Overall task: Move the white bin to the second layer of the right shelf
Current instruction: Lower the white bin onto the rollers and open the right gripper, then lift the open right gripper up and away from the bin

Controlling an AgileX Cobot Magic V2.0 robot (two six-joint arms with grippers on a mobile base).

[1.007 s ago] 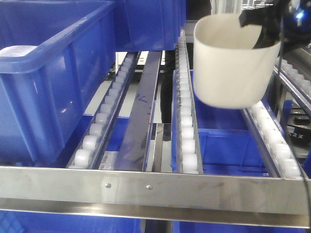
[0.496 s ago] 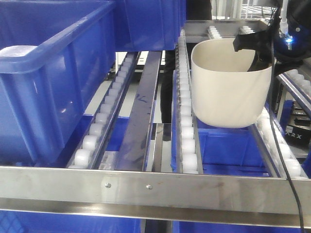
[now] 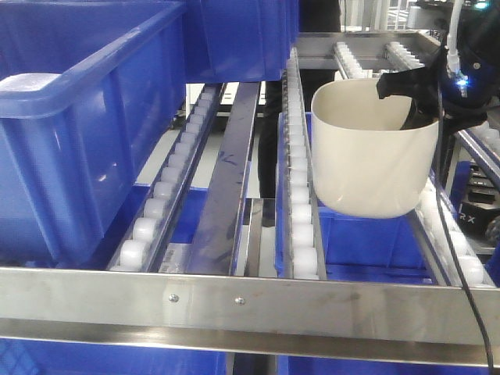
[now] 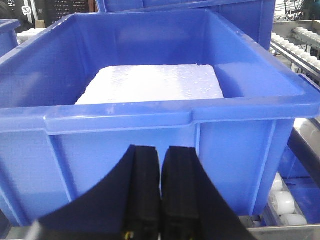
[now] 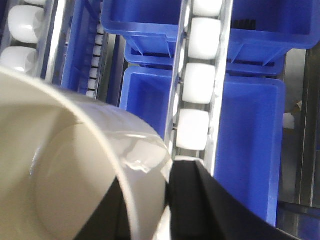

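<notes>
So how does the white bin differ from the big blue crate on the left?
The white bin is cream, round-cornered, small and empty; the blue crate is blue, rectangular, much larger and holds a white foam-like slab. The bin is gripped at its rim by the right gripper; the crate sits ungripped. Both are open-topped plastic.

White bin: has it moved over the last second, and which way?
Yes. The white bin, held by the right gripper, has dropped lower toward the roller tracks of the right shelf second layer.

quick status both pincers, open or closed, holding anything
Left pincer: closed, holding nothing.
Right pincer: closed on the white bin rim.
</notes>
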